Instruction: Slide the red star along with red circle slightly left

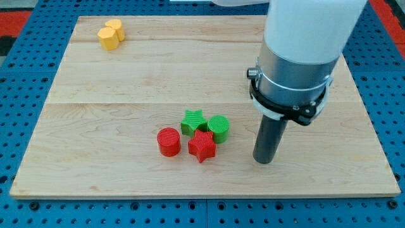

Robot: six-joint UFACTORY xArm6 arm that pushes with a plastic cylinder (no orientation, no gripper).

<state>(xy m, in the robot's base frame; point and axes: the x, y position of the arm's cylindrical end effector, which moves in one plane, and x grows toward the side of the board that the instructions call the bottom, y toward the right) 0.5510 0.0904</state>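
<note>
The red star [202, 146] lies on the wooden board [126, 114] below its middle, with the red circle [169, 141] just to its left, close beside it. A green star [193, 121] and a green circle [219, 128] sit just above the red star, touching it. My tip [263, 159] rests on the board to the right of the red star, about a block's width and a half away, touching no block.
A yellow block [111, 34], shaped like two joined rounds, lies at the view's top left of the board. The arm's wide grey and white body [297, 57] hangs over the board's right part. A blue pegboard surrounds the board.
</note>
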